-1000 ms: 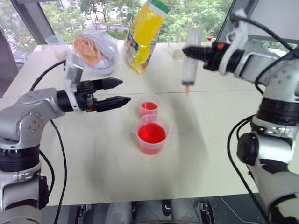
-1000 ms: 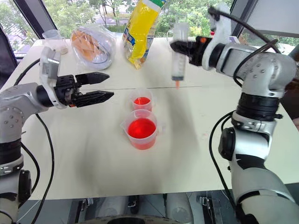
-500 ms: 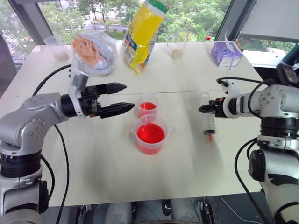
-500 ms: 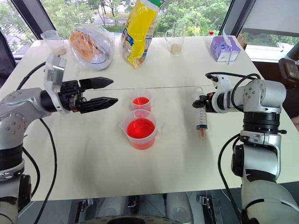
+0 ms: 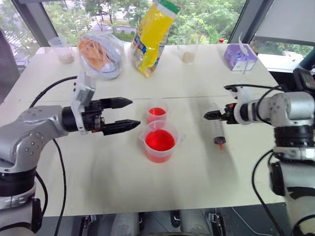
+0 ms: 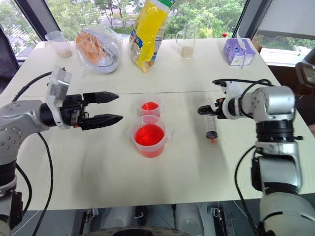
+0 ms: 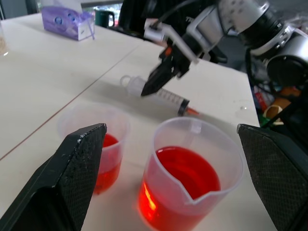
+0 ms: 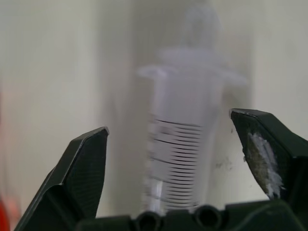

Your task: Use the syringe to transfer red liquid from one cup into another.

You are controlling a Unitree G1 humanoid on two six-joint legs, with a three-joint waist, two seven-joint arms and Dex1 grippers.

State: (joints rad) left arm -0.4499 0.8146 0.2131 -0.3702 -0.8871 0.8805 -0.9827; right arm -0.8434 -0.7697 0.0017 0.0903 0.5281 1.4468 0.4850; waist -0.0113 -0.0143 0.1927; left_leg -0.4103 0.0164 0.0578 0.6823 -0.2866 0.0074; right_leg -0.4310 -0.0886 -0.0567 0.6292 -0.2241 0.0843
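Note:
The syringe lies flat on the white table to the right of the cups, its orange tip towards the front edge. My right gripper hovers over its plunger end. In the right wrist view the fingers stand apart either side of the barrel, open and clear of it. The spouted beaker holds red liquid. Just behind it stands the small cup with a little red liquid. My left gripper is open, level, just left of both cups, holding nothing.
Along the back of the table are a yellow bag, a clear bag with orange contents, two clear cups of beige grains and a purple tissue box. A seam crosses the table behind the cups.
My right arm came down from high at the back with the syringe, laid it on the table at the right, and opened its fingers. The left gripper stayed almost still.

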